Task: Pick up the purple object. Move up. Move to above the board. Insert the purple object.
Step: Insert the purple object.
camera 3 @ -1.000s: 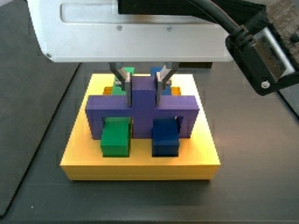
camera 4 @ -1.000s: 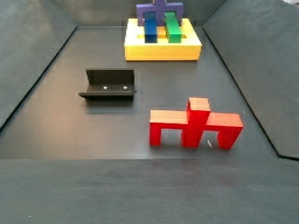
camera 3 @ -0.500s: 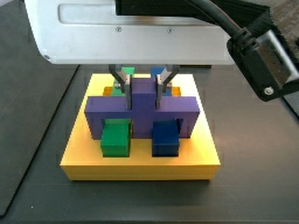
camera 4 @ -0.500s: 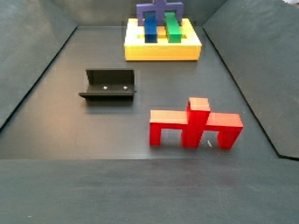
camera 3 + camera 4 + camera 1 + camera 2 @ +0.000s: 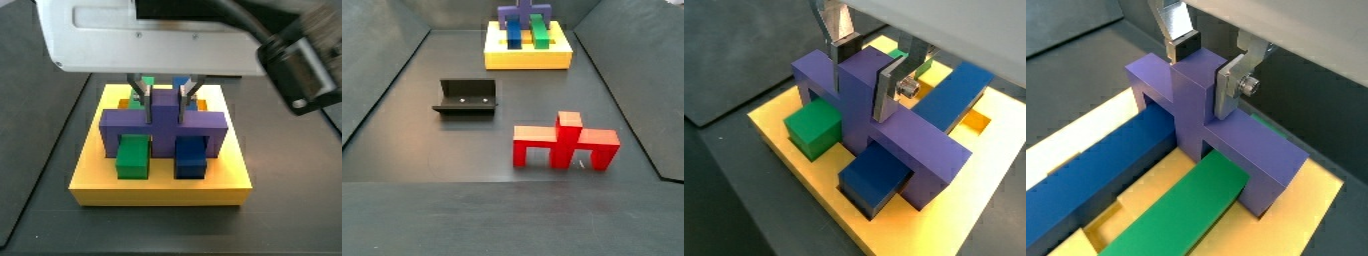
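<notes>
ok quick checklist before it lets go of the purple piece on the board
1. Gripper over the board: ok.
2. Fingers on either side of the purple object's stem: ok; actual contact: cannot tell.
3. Purple object straddling the green bar and blue bar: ok.
4. Legs seated fully in the slots: cannot tell.
5. Piece level in a side view: ok.
6. Red piece and fixture well away from the board: ok.

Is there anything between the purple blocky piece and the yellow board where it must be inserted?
Nothing visible does. The purple blocky piece, its stem between the end effector fingers, already sits on the flat yellow board, its legs straddling the long green bar and long blue bar.
</notes>
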You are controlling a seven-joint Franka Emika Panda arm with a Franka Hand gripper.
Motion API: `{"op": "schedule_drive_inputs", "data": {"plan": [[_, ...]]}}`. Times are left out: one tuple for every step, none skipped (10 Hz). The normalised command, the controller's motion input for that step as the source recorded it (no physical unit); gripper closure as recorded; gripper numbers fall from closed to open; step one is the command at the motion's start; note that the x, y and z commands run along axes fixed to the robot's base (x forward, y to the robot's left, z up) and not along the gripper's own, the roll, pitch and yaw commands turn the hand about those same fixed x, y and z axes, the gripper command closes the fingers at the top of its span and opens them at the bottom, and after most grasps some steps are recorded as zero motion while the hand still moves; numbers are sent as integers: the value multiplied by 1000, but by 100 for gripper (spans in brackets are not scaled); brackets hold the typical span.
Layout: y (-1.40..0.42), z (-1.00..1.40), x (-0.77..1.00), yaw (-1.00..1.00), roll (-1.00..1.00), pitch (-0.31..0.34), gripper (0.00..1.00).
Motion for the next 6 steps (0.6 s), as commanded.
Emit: {"op": "schedule_drive_inputs", "data": {"plan": [[160, -197, 0, -14, -330, -71, 100], [0, -291, -6, 0, -264, -101, 100], [-60, -423, -111, 11, -139, -134, 100], [-106, -471, -154, 57, -44, -153, 100], [-31, -349, -23, 0, 0, -63, 100], [0, 0, 0, 0, 0, 0, 100]]}}
